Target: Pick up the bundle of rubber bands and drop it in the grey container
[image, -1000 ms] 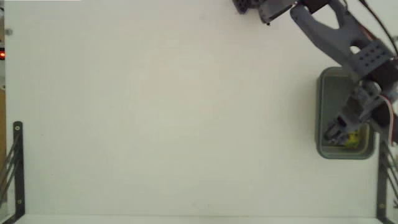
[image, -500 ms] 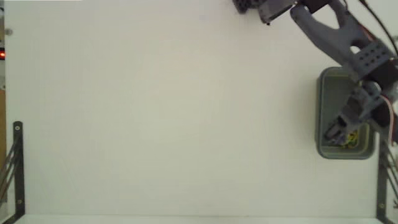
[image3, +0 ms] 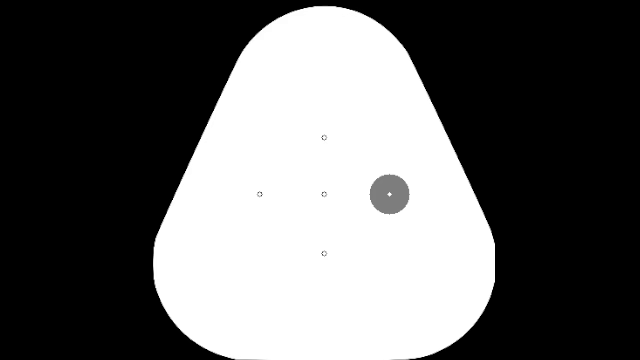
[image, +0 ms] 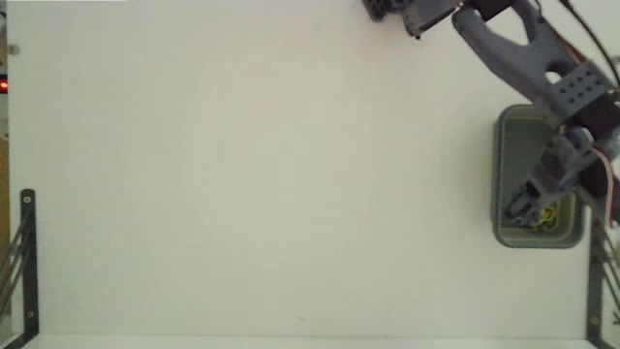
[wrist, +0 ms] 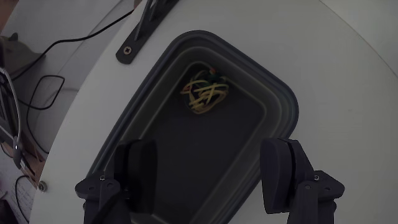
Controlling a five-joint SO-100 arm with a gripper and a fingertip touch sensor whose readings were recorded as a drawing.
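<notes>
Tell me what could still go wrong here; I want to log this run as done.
The bands lie loose on the tub's floor, and the hand is open above it. Two risks:
1. The hand hangs low over the tub, so pulling away sideways could catch the rim and shift the tub.
2. In the fixed view the tub sits near the table's right edge, so a nudge could push it off.

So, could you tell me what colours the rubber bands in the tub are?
Mostly yellow, with bits of red and green; the bundle of rubber bands shows best in the wrist view.
</notes>
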